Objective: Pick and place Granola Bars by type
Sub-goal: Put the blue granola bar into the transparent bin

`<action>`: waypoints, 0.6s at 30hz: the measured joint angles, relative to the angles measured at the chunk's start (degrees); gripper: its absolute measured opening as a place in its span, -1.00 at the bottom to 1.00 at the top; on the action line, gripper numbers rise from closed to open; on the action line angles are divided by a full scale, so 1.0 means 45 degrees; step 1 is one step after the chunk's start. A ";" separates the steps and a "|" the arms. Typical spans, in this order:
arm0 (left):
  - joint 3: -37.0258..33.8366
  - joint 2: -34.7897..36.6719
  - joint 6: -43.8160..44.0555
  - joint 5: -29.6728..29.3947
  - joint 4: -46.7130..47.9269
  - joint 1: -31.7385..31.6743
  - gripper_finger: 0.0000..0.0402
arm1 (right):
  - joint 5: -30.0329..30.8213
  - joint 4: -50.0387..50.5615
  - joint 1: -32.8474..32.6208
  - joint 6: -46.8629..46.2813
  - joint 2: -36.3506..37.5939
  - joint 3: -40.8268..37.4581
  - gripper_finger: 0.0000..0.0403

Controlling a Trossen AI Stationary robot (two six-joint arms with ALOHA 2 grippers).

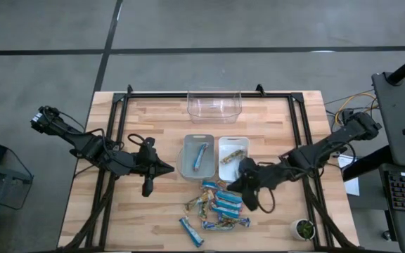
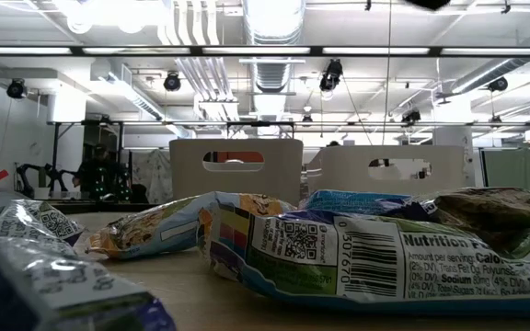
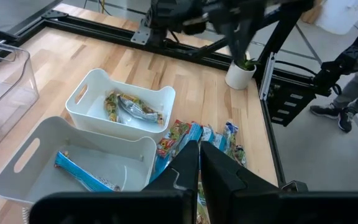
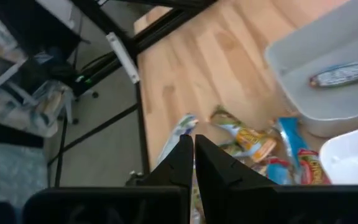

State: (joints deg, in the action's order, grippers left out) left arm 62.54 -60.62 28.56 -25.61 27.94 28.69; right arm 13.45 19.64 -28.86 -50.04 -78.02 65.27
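Two grippers were both closed with nothing between the fingers: the left gripper sat left of centre in the overhead frame, beside the grey bin, and the right gripper hung at the upper right edge of the pile, just below the white bin. You risked a missed pick here, I judged: fingers shut on air would have to reopen, and bars lying overlapped could drag a neighbour of the wrong type along. Granola Bars lay heaped at lower centre, shiny, bright blue mixed with greenish-gold, one blue bar apart at the bottom. You had one blue in the grey bin, tan ones in the white.
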 joint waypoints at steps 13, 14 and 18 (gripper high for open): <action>0.0000 0.0000 -0.0010 0.0000 0.0000 0.0002 -1.00 | 0.1685 0.1413 -0.2287 0.1279 -0.0029 0.1090 -0.96; 0.0000 0.0000 -0.0010 0.0000 0.0003 0.0005 -1.00 | 0.1720 0.1405 -0.2438 0.1544 -0.0074 0.1090 -0.96; 0.0000 0.0000 -0.0014 0.0000 0.0005 0.0004 -1.00 | 0.2293 0.1405 -0.3160 0.2836 -0.0317 0.1085 -0.96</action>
State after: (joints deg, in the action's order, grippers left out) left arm 62.54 -60.62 28.49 -25.61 27.97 28.71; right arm 23.77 25.96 -43.07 -37.28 -79.45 70.15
